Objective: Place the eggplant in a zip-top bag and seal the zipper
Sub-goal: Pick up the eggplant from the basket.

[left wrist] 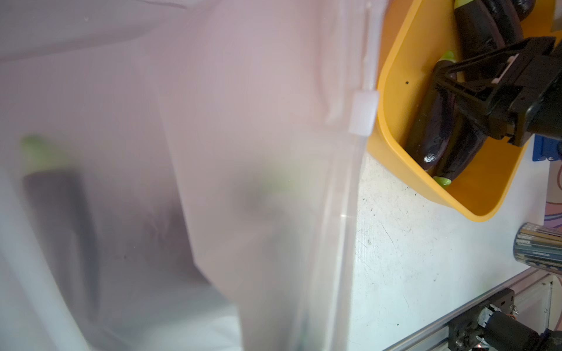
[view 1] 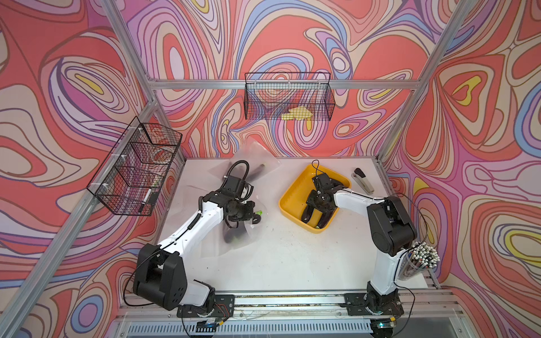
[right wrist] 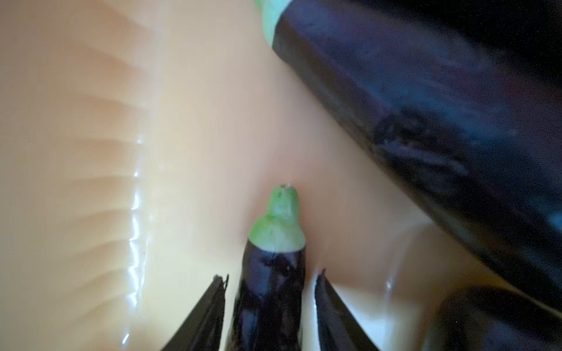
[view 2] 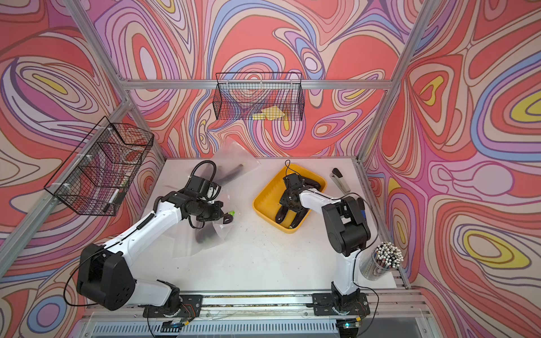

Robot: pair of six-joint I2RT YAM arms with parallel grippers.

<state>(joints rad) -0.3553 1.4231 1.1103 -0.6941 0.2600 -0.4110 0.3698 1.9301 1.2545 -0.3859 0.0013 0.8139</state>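
Swirling pink, red and lilac wallpaper is wrapping the cell, with two wire baskets hanging on it. In both top views your white tabletop is lying scuffed and speckled. Just right of its centre the yellow tray is sitting with your right gripper reaching down into it. A stapler is lying just right of the tray, and a cup of pens is standing at the near right. Your left gripper is hovering left of the tray, over the zip-top bag.

Through the left wrist camera, the bag's cloudy film is hanging right before the lens, its slider sitting partway along the zipper. The jaws are not showing here; they are pressed together, seemingly pinching that film.

Through the right wrist camera, the eggplant is lying in the tray between your spread fingers, with slivers of yellow showing on either side.

You are closing in near the stem end of a glossy, rounded skin, so it may squirt out of the jaws. The neighbouring eggplant is crowding in and may get snagged. If the film sags, the bag's mouth may be folding shut when you arrive.
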